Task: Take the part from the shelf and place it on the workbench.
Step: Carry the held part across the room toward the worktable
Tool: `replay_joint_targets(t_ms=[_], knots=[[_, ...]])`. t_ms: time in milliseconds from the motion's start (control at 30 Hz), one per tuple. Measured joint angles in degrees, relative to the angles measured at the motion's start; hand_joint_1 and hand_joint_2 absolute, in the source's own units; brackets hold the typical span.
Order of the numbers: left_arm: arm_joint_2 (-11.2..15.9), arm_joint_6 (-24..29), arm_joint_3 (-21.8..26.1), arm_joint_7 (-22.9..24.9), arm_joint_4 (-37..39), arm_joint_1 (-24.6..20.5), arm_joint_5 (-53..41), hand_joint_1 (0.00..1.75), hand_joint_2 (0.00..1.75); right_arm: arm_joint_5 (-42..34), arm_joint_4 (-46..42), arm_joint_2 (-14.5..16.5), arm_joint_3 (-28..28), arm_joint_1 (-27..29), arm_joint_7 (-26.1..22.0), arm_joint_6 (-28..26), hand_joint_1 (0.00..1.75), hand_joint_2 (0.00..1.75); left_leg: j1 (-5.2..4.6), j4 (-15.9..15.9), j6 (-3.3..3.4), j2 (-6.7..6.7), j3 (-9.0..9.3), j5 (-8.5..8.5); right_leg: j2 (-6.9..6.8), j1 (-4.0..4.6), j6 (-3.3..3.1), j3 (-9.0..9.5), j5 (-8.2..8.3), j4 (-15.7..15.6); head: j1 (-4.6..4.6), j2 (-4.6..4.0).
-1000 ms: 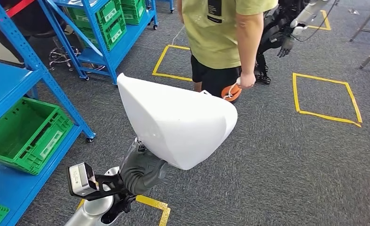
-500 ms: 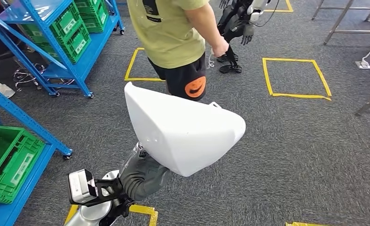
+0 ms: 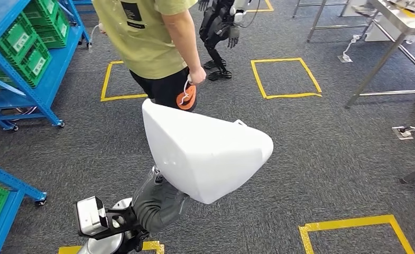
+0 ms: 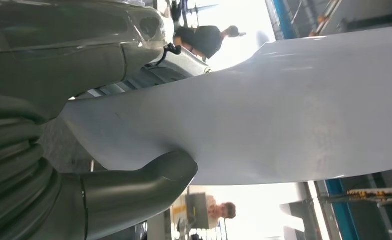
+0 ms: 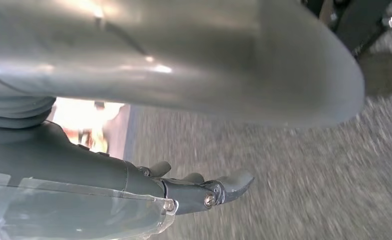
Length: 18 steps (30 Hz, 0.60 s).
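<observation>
Holding a large white part point(image 3: 208, 156) in the left hand point(image 3: 157, 198), at centre of the head view, above grey carpet point(image 3: 326, 174). Gripping the part's lower edge at about 7 o'clock of the part; thick grey thumb point(image 4: 134, 192) pressed against its smooth white underside point(image 4: 263, 115) in the left wrist view. Tilted, broad end toward 10 o'clock, rounded end toward 3 o'clock. Carried well apart from any table or shelf.

Right hand point(image 5: 198, 192) hanging over blurred carpet, dark fingers point(image 5: 233, 182) stretched out and slightly curled, gripping nothing.

At 12 o'clock, just beyond the part, a person in a yellow-green shirt point(image 3: 141, 32) and dark shorts with an orange round print, one hand point(image 3: 197, 75) clutching a white cord. Blue shelves point(image 3: 41, 74) with green crates point(image 3: 28, 45) at 10 o'clock; another blue shelf corner point(image 3: 9, 185) at 8 o'clock. Yellow tape squares point(image 3: 284, 76) on the floor at 1 o'clock and at 5 o'clock. A second dark robot point(image 3: 221, 26) standing near 12 o'clock. Metal table legs point(image 3: 374, 63) at 2 o'clock.
</observation>
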Motion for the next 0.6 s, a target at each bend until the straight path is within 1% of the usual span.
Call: replay_joint_targets(t_ms=[33, 67, 100, 133, 167, 200, 233, 300, 333, 367, 400, 433, 467, 500, 533, 567, 600], knots=[[0.09, -0.19, -0.09, 0.15, 0.07, 0.38, -0.05, 1.75, 1.75, -0.71, 0.02, 0.17, -0.2, 0.13, 0.21, 0.13, 0.0, 0.0, 0.0, 0.01, -0.03, 0.86, -0.03, -0.06, -0.29, -0.06, 0.1, -0.05, 0.04, 0.72, 0.01, 0.0], [0.2, -0.6, -0.24, 0.19, 0.26, 0.67, -0.08, 1.75, 1.75, -1.54, 0.03, 0.32, -0.53, 0.31, 0.46, 0.24, 0.0, 0.0, 0.02, 0.02, -0.12, 1.62, -0.01, -0.13, -0.57, -0.12, 0.13, 1.16, 1.06, -1.02, 0.02, 0.0], [0.35, -1.21, -0.39, 0.06, 0.61, 0.86, -0.13, 1.75, 1.75, -2.4, 0.04, 0.39, -0.99, 0.48, 0.69, 0.27, 0.0, 0.0, 0.03, 0.04, -0.25, 2.29, 0.07, -0.24, -1.17, -0.17, 0.12, 3.54, 2.7, -4.93, 0.01, 0.0], [0.49, -1.91, -0.54, -0.14, 1.08, 0.93, -0.15, 1.75, 1.75, -3.23, 0.04, 0.47, -1.53, 0.6, 0.82, 0.22, 0.0, 0.0, -0.04, 0.09, -0.45, 2.86, 0.17, -0.38, -2.31, -0.12, -0.07, 6.11, 4.06, -9.25, 0.01, 0.0], [0.59, -2.53, -0.69, -0.38, 1.68, 0.85, -0.21, 1.75, 1.75, -3.84, 0.04, 0.6, -2.07, 0.66, 0.77, 0.16, 0.0, 0.0, -0.15, 0.22, -0.74, 3.36, 0.24, -0.58, -3.23, -0.01, -0.38, 8.15, 5.12, -12.8, -0.04, 0.0], [0.63, -3.01, -0.82, -0.58, 2.29, 0.69, -0.27, 1.75, 1.75, -4.24, 0.05, 0.74, -2.54, 0.69, 0.63, 0.12, 0.0, 0.0, -0.25, 0.33, -1.01, 3.8, 0.32, -0.75, -3.85, 0.14, -0.79, 9.38, 5.64, -14.96, -0.08, 0.0], [0.63, -3.29, -0.93, -0.7, 2.82, 0.53, -0.37, 1.75, 1.75, -4.48, 0.05, 0.91, -2.92, 0.71, 0.44, 0.13, 0.0, 0.0, -0.33, 0.41, -1.27, 4.22, 0.38, -0.89, -3.98, 0.31, -1.25, 9.65, 5.67, -15.56, -0.12, 0.0], [0.6, -3.58, -1.04, -0.77, 3.62, 0.32, -0.63, 1.75, 1.75, -4.67, 0.07, 1.17, -3.5, 0.81, 0.03, 0.28, 0.0, 0.0, -0.27, 0.48, -1.74, 4.9, 0.46, -1.14, -2.81, 0.35, -1.96, 9.52, 5.92, -15.61, -0.16, 0.0], [0.56, -3.64, -1.06, -0.74, 3.84, 0.3, -0.84, 1.75, 1.75, -4.76, 0.07, 1.27, -3.78, 0.87, -0.15, 0.38, 0.0, 0.0, -0.16, 0.96, -2.07, 4.21, 0.27, -1.63, -2.27, 0.23, -2.26, 9.5, 6.05, -15.67, -0.2, 0.0], [0.54, -3.71, -1.08, -0.71, 4.02, 0.3, -1.01, 1.75, 1.75, -4.85, 0.07, 1.34, -4.03, 0.91, -0.28, 0.47, 0.0, 0.0, -0.03, 2.38, -2.4, 2.95, -0.36, -2.68, -1.72, 0.09, -2.57, 9.46, 6.2, -15.73, -0.25, 0.0], [0.52, -3.77, -1.1, -0.67, 4.18, 0.3, -1.16, 1.75, 1.75, -4.95, 0.07, 1.38, -4.24, 0.89, -0.36, 0.51, 0.0, 0.0, 0.13, 5.15, -2.72, 1.37, -1.65, -4.37, -1.18, -0.04, -2.86, 9.39, 6.36, -15.78, -0.28, 0.0], [0.54, -3.81, -1.15, -0.63, 4.37, 0.31, -1.31, 1.75, 1.75, -5.03, 0.07, 1.39, -4.4, 0.85, -0.41, 0.53, 0.0, 0.0, 0.27, 9.07, -2.9, -0.12, -3.48, -6.4, -0.62, -0.05, -3.06, 9.23, 6.45, -15.78, -0.33, 0.0], [0.56, -3.88, -1.21, -0.57, 4.59, 0.32, -1.45, 1.75, 1.75, -5.08, 0.07, 1.39, -4.52, 0.81, -0.44, 0.53, 0.0, 0.0, 0.36, 13.37, -2.95, -0.82, -5.55, -8.27, -0.03, -0.03, -3.22, 9.06, 6.55, -15.77, -0.33, 0.0], [0.6, -3.94, -1.29, -0.49, 4.8, 0.33, -1.58, 1.75, 1.75, -5.1, 0.07, 1.39, -4.63, 0.8, -0.47, 0.53, 0.0, 0.0, 0.41, 16.85, -2.96, -1.07, -7.29, -9.42, 0.62, -0.01, -3.29, 8.91, 6.64, -15.77, -0.33, 0.0], [0.61, -4.02, -1.4, -0.39, 4.99, 0.33, -1.7, 1.75, 1.75, -5.14, 0.07, 1.39, -4.76, 0.83, -0.53, 0.54, 0.0, 0.0, 0.44, 18.3, -2.91, -1.15, -8.08, -9.39, 1.32, 0.01, -3.3, 8.84, 6.72, -15.76, -0.32, 0.0], [0.62, -4.12, -1.5, -0.26, 5.13, 0.31, -1.78, 1.75, 1.75, -5.21, 0.07, 1.39, -4.92, 0.88, -0.6, 0.58, 0.0, 0.0, 0.47, 17.4, -2.8, -1.27, -7.71, -8.23, 2.06, 0.01, -3.26, 8.84, 6.79, -15.76, -0.32, 0.0], [0.62, -4.22, -1.6, -0.1, 5.2, 0.27, -1.79, 1.75, 1.75, -5.29, 0.07, 1.39, -5.08, 0.91, -0.69, 0.62, 0.0, 0.0, 0.5, 14.23, -2.63, -1.68, -6.18, -6.18, 2.82, 0.0, -3.17, 8.89, 6.87, -15.76, -0.32, 0.0]])
